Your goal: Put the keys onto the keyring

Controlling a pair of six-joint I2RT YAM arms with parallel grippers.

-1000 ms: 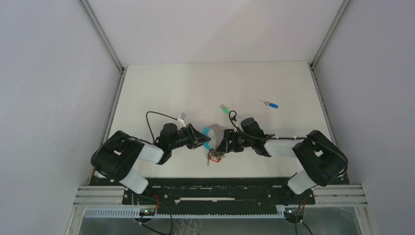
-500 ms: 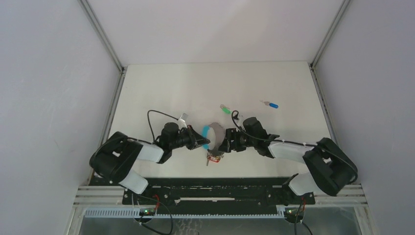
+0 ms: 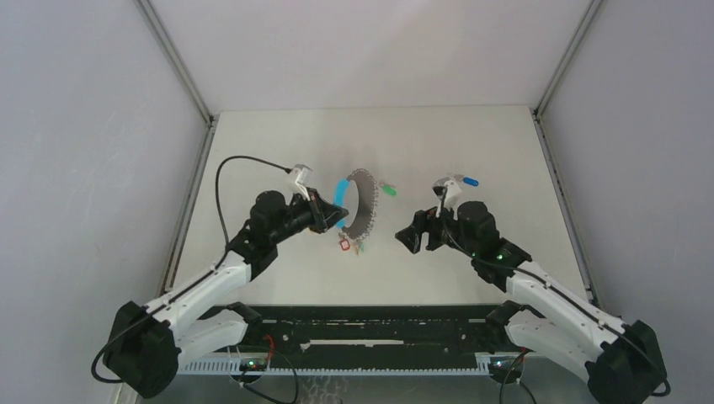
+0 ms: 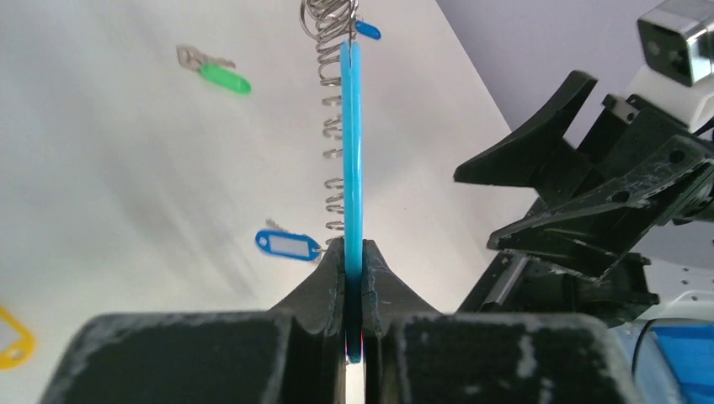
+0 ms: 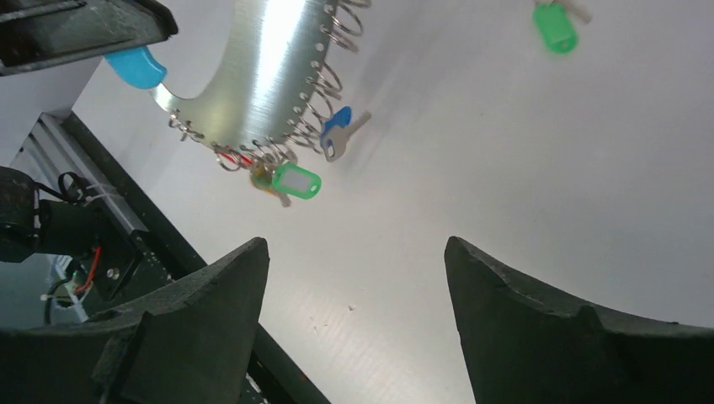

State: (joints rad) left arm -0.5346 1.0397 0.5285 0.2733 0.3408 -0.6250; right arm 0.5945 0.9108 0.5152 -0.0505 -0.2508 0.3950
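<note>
The silver crescent-shaped metal keyring [image 3: 363,210] has small wire loops along its outer edge and a thick turquoise sleeve [image 3: 339,191] joining its two ends. It is held up on edge over the middle of the white worktop [image 3: 278,143]. The left hand [image 3: 333,218] is clamped on the sleeve; in the left wrist view both fingers [image 4: 324,282] press flat against its sides.

A blue-headed silver key [image 5: 337,130] and a green plastic tag [image 5: 296,181] dangle from the loops at the keyring's lower end, with a small red tag beside them. A green-headed silver key [image 3: 387,189] lies on the worktop just beyond the keyring. Another blue-headed key [image 3: 466,179] lies farther right.

The right hand [image 3: 412,236] hovers to the right of the keyring, apart from it. Its fingers are spread wide with nothing between them.
</note>
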